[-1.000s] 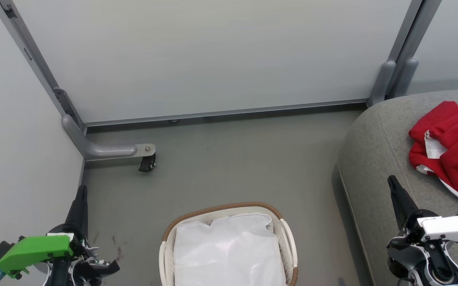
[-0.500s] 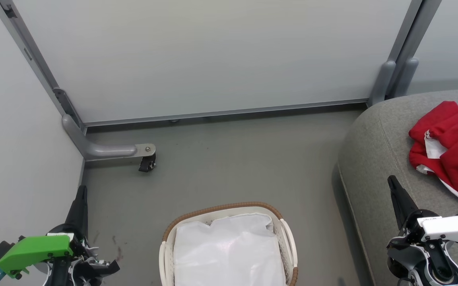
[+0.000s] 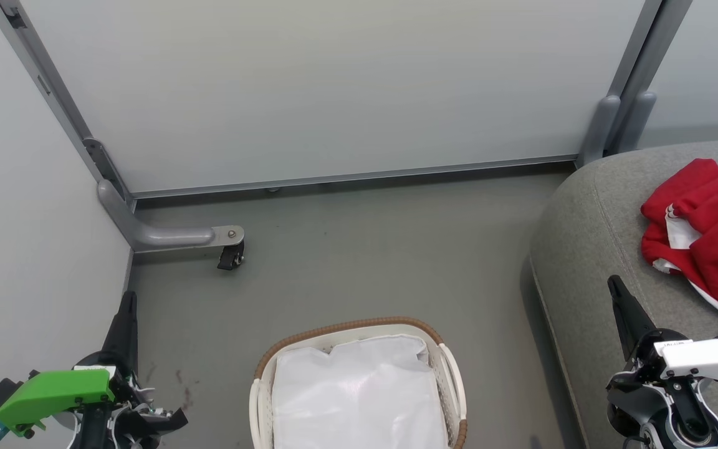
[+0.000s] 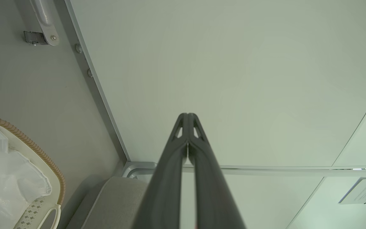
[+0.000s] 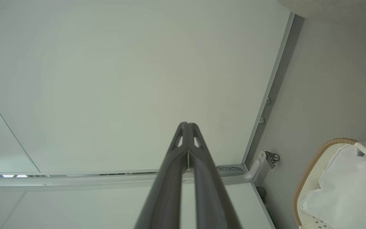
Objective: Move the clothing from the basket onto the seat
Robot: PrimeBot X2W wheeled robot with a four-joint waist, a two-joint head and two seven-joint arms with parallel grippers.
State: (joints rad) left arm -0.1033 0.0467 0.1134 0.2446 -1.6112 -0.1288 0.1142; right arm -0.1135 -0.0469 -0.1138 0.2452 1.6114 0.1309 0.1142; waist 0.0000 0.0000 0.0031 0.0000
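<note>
Red clothing (image 3: 711, 234) with white trim lies crumpled on the grey seat (image 3: 589, 249) at the right. On the floor at the bottom centre stands the white basket (image 3: 452, 368) with its brown woven rim; inside it only a white liner cloth (image 3: 359, 393) shows. My left gripper (image 3: 128, 299) is shut and holds nothing at the lower left, left of the basket. Over the seat's front part at the lower right, my right gripper (image 3: 614, 284) is shut and holds nothing. Both wrist views show shut fingers, the left (image 4: 187, 116) and the right (image 5: 187, 124), against pale panels.
Pale partition panels (image 3: 334, 93) close off the back and left. A grey metal foot with a castor (image 3: 231, 255) juts onto the floor at the left. Open grey floor (image 3: 384, 262) lies between the basket, the panels and the seat.
</note>
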